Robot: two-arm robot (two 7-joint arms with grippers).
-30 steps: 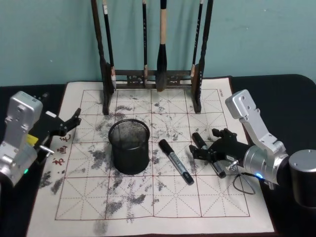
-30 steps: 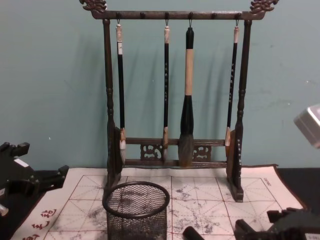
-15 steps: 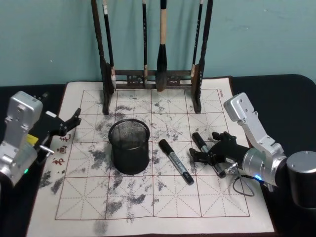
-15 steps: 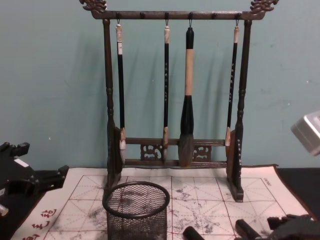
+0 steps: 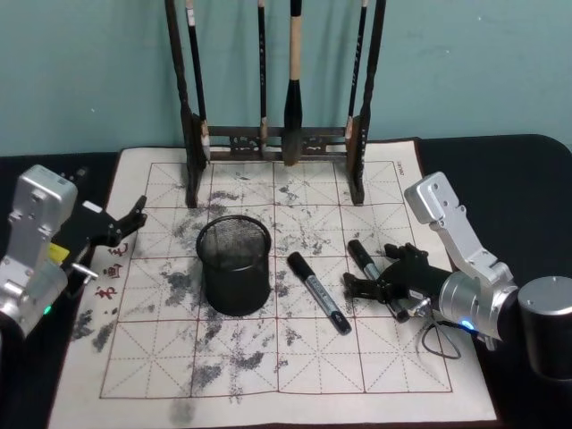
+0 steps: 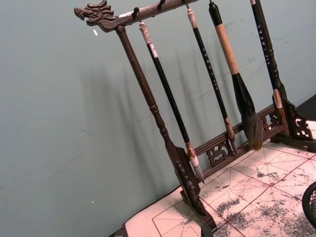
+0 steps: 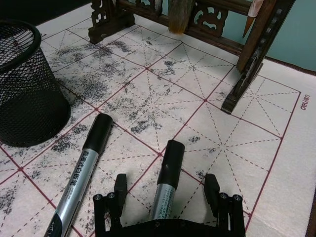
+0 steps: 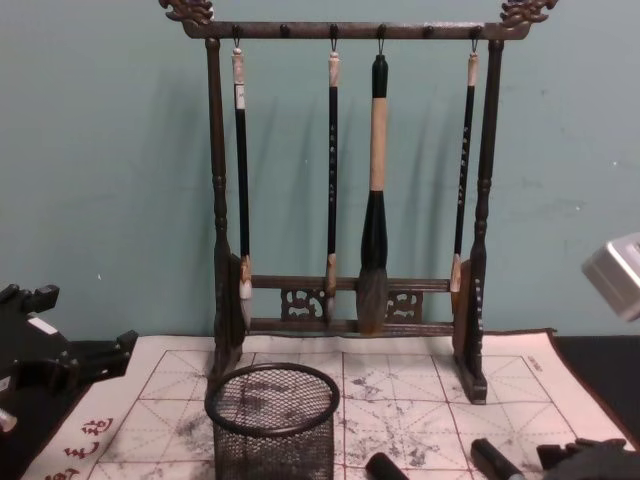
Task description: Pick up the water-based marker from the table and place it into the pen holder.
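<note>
Two water-based markers with black caps and grey barrels lie on the table's white grid mat (image 5: 357, 357). One marker (image 5: 318, 292) rests just right of the pen holder (image 5: 234, 265), a black wire-mesh cup. The other marker (image 5: 368, 266) lies farther right. My right gripper (image 5: 380, 272) is open low over this one, one finger on each side. The right wrist view shows that marker (image 7: 165, 185) between the fingertips (image 7: 120, 186), apart from both, with the pen holder (image 7: 24, 89) beyond. My left gripper (image 5: 132, 219) stays open at the mat's left edge.
A tall dark wooden rack (image 5: 277, 134) hung with several brushes stands at the back of the mat, behind the holder. Red characters (image 5: 112, 268) mark the mat's left side. A thin cable loop (image 5: 442, 338) lies by my right wrist.
My right gripper has slid a little back along the right marker and sunk lower, so more of the cap shows ahead of it. The left arm, markers and holder have not moved.
</note>
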